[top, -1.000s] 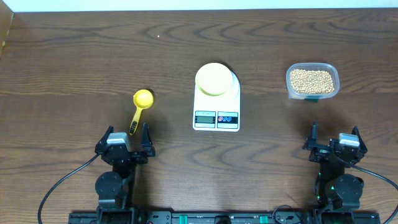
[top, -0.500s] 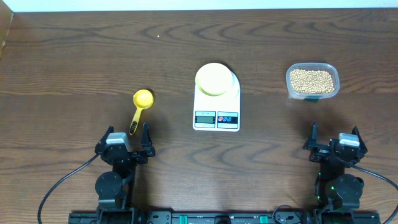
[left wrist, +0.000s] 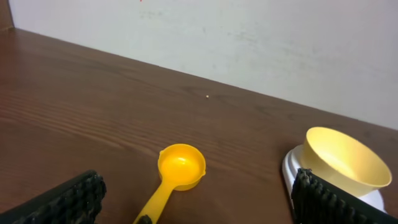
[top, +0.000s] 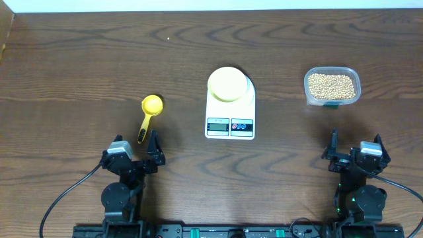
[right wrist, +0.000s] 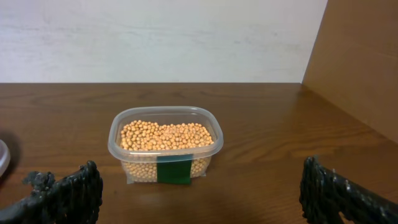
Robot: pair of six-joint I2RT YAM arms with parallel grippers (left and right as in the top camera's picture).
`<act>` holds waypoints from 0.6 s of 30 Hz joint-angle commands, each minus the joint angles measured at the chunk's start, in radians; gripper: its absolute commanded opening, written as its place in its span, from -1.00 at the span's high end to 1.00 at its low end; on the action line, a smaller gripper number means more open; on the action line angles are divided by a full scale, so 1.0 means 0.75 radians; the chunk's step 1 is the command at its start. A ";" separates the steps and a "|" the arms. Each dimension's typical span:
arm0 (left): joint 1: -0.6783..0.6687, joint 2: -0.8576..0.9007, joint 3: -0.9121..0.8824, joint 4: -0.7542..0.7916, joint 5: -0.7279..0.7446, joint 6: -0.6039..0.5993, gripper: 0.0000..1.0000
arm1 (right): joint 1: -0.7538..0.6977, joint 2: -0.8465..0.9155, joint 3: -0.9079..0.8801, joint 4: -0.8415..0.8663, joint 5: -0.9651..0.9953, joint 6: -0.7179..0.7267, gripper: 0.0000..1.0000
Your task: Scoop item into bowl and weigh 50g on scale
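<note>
Left claw (top: pixel 132 151) is spread and empty, front-left of the scale (top: pixel 230 125). A scoop (top: pixel 151 106) lies on the bench (top: pixel 79 66) left of the scale. The bowl (top: pixel 227 84) sits on the scale. Beans (top: pixel 332 86) fill a tub (top: pixel 307 90) to its right. Right claw (top: pixel 357 149), front-right, is spread and empty.

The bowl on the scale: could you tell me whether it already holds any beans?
No, the bowl on the scale shows a bare pale yellow inside; the beans lie in the clear tub.
</note>
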 commanded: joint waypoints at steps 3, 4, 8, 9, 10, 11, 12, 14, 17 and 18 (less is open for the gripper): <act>0.006 0.003 0.045 -0.035 0.006 -0.067 -0.95 | 0.007 -0.005 -0.003 -0.005 0.015 -0.012 -0.98; 0.006 0.002 0.054 -0.035 0.001 -0.066 -0.95 | 0.007 -0.005 -0.003 -0.005 0.015 -0.011 -0.99; 0.006 0.003 0.087 -0.035 0.001 -0.067 -0.95 | 0.007 -0.005 -0.003 -0.005 0.015 -0.012 -0.98; 0.006 0.003 0.092 -0.035 0.001 -0.066 -0.95 | 0.007 -0.005 -0.003 -0.005 0.015 -0.011 -0.99; 0.006 0.003 0.097 -0.035 0.001 -0.066 -0.95 | 0.007 -0.005 -0.003 -0.005 0.015 -0.011 -0.98; 0.006 0.003 0.104 -0.036 0.001 -0.066 -0.95 | 0.007 -0.005 -0.003 -0.005 0.015 -0.011 -0.98; 0.006 0.003 0.109 -0.036 -0.002 -0.066 -0.95 | 0.007 -0.005 -0.003 -0.005 0.015 -0.011 -0.99; 0.006 0.011 0.125 -0.036 -0.009 -0.067 -0.95 | 0.007 -0.005 -0.003 -0.005 0.015 -0.012 -0.99; 0.006 0.035 0.153 -0.035 -0.009 -0.067 -0.95 | 0.007 -0.005 -0.003 -0.005 0.015 -0.012 -0.98; 0.006 0.045 0.161 -0.035 -0.009 -0.067 -0.95 | 0.007 -0.005 -0.003 -0.005 0.015 -0.011 -0.98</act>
